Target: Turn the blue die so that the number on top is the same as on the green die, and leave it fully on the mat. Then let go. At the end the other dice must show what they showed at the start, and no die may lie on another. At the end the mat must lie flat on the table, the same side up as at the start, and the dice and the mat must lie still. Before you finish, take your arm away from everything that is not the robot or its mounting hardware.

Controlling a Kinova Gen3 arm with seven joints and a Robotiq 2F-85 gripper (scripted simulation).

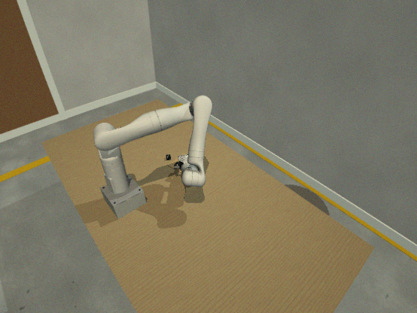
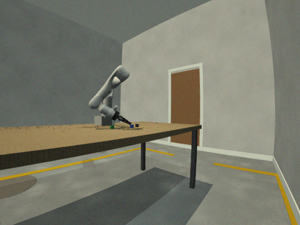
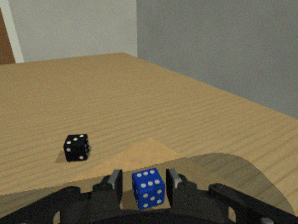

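Observation:
The blue die (image 3: 148, 187) (image 2: 131, 126) rests on the tan mat (image 3: 149, 151), with several white pips on its top face. My gripper (image 3: 144, 180) (image 2: 129, 124) is low and tilted, with one finger on each side of the die. There are small gaps between the fingers and the die, so the gripper is open and not gripping it. The green die (image 2: 112, 126) lies behind the wrist, nearer the arm's base; its top face is too small to read. In the top view the arm hides the blue and green dice.
A black die (image 3: 76, 147) (image 2: 137, 125) (image 1: 168, 156) lies on the wooden table (image 1: 245, 226) (image 2: 54, 138) just off the mat, ahead and to the left of the gripper. The arm's base (image 1: 122, 196) stands behind.

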